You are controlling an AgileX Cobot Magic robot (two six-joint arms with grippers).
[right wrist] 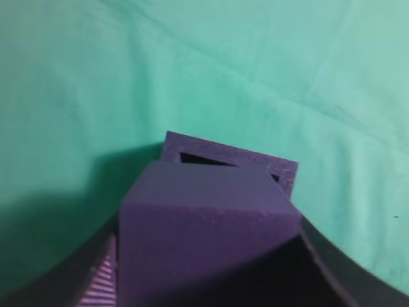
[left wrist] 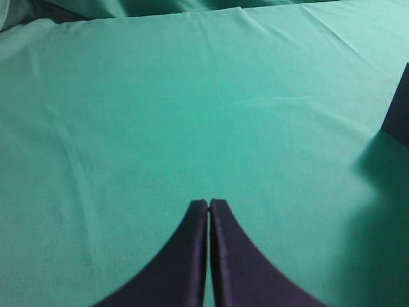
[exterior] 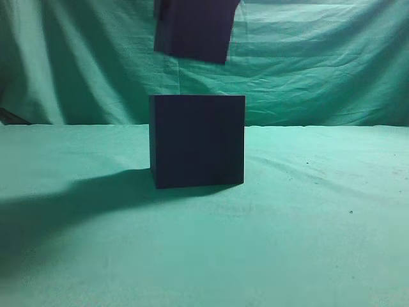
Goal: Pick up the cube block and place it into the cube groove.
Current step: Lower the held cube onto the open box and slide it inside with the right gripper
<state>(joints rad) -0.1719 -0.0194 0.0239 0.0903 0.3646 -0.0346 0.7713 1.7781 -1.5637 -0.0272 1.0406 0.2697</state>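
- The green cloth (exterior: 319,224) is the biggest thing I see: it covers the table and hangs creased as a backdrop behind it in the exterior view.
- On it stands the cube groove (exterior: 197,141), a dark matte box near the middle of my exterior view, upright, throwing a broad shadow to the left across the cloth.
- From my right wrist view I look down on the cube groove (right wrist: 281,167): a purple rim around a dark square opening, mostly hidden behind the block in front of it.
- The cube block (exterior: 193,29) hangs in the air above the groove, apart from it, slightly tilted and cut off by the top edge of the exterior view.
- In the right wrist view the cube block (right wrist: 204,224) fills the lower centre, clamped between the right gripper (right wrist: 204,281); its dark fingers (right wrist: 332,281) press against the block's sides, with a ridged pad showing at lower left.
- The left gripper (left wrist: 209,211) hovers over bare cloth with its two dark tips pressed together, holding nothing.
- At the right edge of my left wrist view a dark sliver of a box (left wrist: 399,109) shows; I cannot tell more from it.
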